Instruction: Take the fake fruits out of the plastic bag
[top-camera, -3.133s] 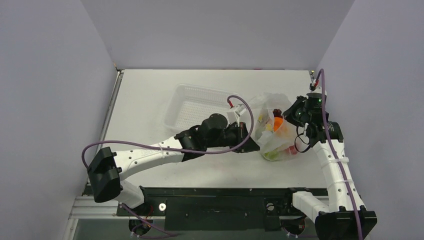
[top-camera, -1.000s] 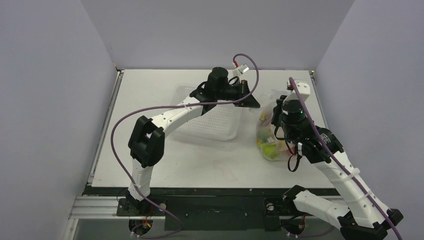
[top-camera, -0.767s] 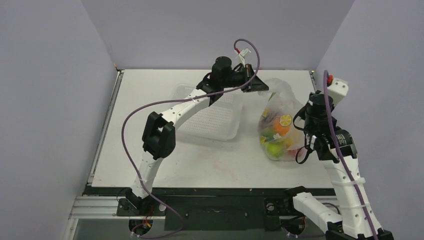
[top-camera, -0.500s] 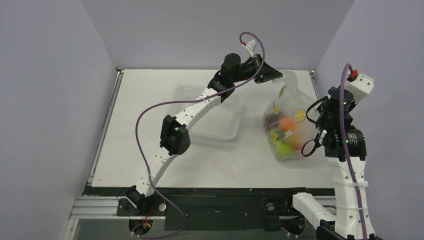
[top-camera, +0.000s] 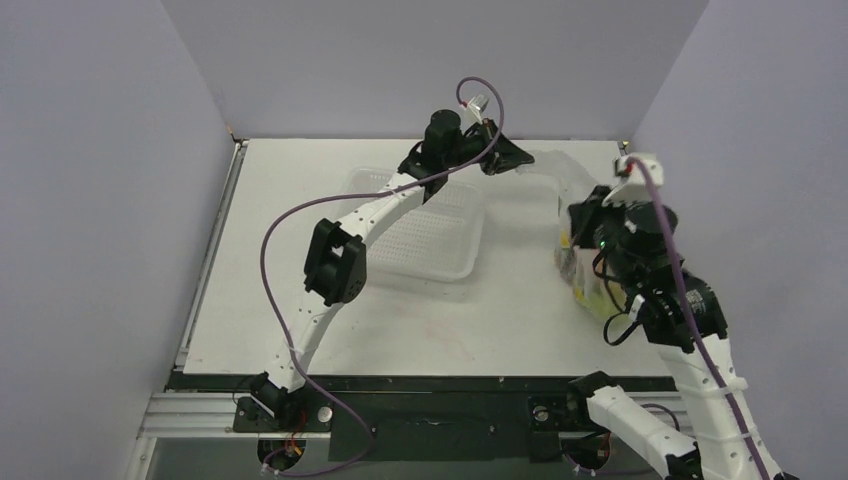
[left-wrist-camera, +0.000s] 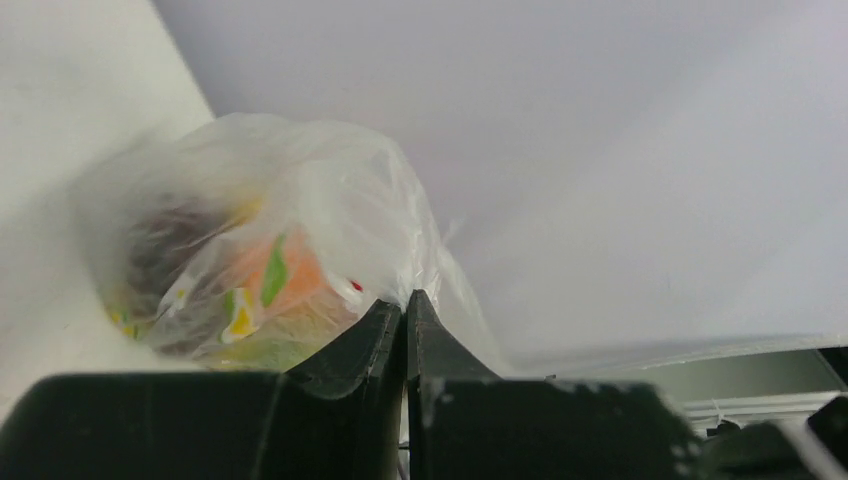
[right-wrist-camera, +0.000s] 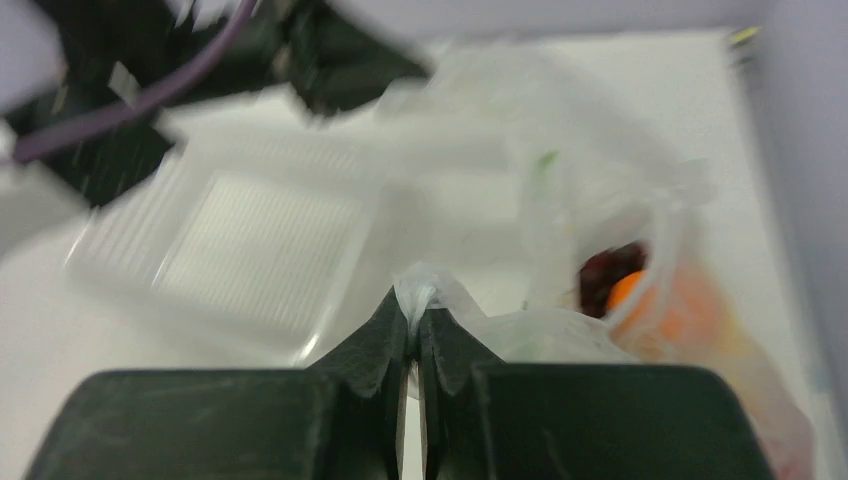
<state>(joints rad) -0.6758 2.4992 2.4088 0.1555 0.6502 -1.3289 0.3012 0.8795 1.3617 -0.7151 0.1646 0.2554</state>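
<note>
The clear plastic bag (top-camera: 566, 190) hangs stretched between both grippers above the table's right side. My left gripper (top-camera: 522, 160) is shut on the bag's film at the far end, seen in the left wrist view (left-wrist-camera: 405, 296). My right gripper (top-camera: 572, 222) is shut on another fold of the bag (right-wrist-camera: 560, 200), seen in the right wrist view (right-wrist-camera: 414, 300). The fake fruits (left-wrist-camera: 270, 275) show through the film as orange, green and yellow shapes. In the right wrist view an orange fruit (right-wrist-camera: 628, 290) and a dark purple bunch (right-wrist-camera: 603, 270) show inside. From above the fruits (top-camera: 568, 262) are mostly hidden by my right arm.
A white perforated basket (top-camera: 425, 225) stands on the table left of the bag, under my left arm; it also shows in the right wrist view (right-wrist-camera: 250, 240). The grey walls stand close behind and to the right.
Both grippers lifted the bag off the table. In the last half second my left gripper drew back left and my right gripper swung in over the bag, stretching the film between them.
</note>
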